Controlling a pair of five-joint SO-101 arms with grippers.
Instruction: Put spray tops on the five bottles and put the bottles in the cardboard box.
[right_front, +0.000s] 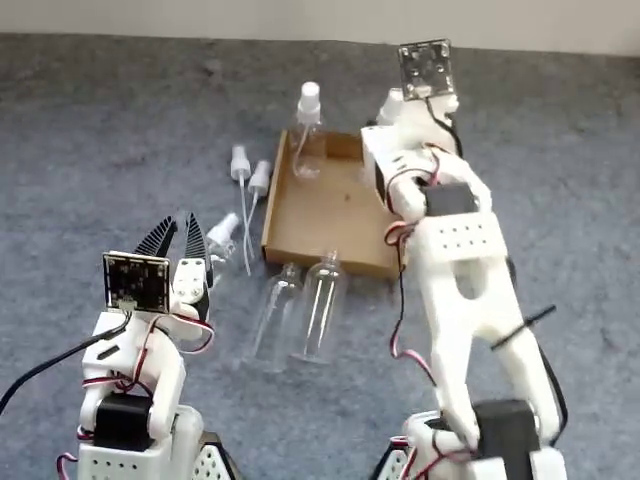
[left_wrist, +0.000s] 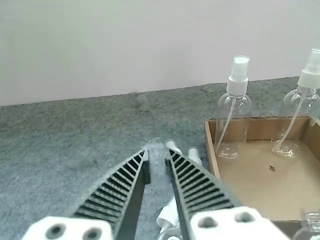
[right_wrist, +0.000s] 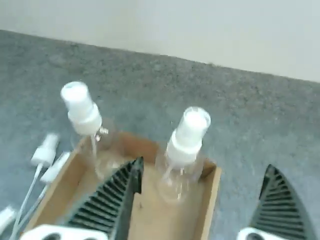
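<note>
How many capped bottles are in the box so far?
2. One capped bottle stands in a far corner of the cardboard box, the second bottle beside it along the far wall. None seems hidden.

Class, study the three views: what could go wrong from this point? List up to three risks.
1. The right hand hangs open close to a capped bottle standing in the cardboard box; a sideways swing could topple it.
2. Two uncapped bottles lie on their sides before the box; a nudge may roll them.
3. The loose spray tops lie close together near the left hand; it might catch two.
</note>
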